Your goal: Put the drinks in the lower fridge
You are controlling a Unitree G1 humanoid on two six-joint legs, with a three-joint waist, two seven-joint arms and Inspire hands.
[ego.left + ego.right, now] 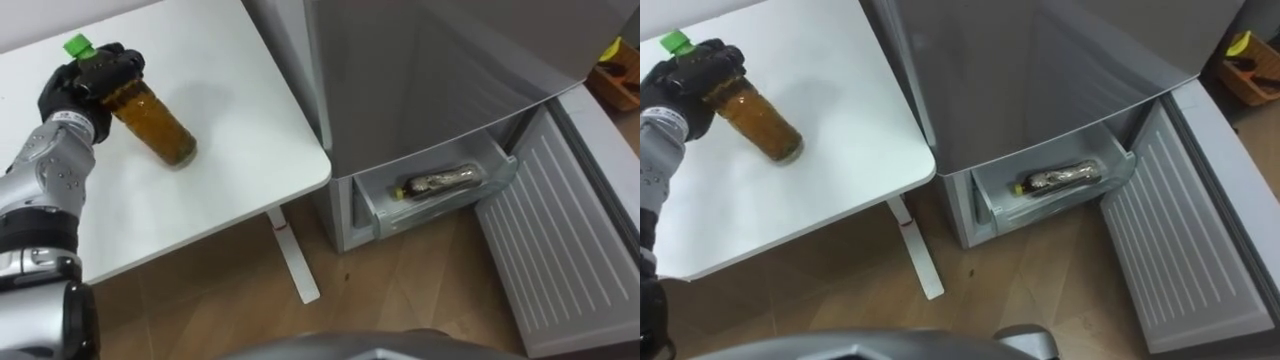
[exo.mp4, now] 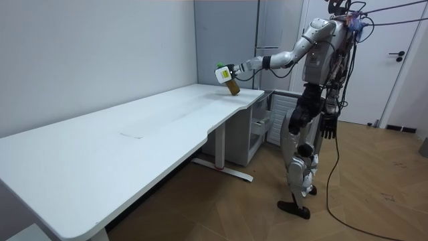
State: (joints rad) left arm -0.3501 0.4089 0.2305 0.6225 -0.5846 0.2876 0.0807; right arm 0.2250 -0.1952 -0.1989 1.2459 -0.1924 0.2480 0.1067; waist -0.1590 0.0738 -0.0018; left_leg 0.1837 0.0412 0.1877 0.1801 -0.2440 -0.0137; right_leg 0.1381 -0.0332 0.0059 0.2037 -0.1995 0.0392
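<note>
Grips with the left robot hand the top of a green-capped brown bottle, tilting it above the counter near its corner. Hangs the right robot hand by the side, open and empty. Shows a second bottle lying in the open lower drawer of the fridge beside the counter.

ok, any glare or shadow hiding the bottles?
Left eye view: only soft sheen on the fridge door; green-capped bottle in the left hand evenly lit; second bottle in the lower drawer shaded but visible. Room view: table evenly lit.
</note>
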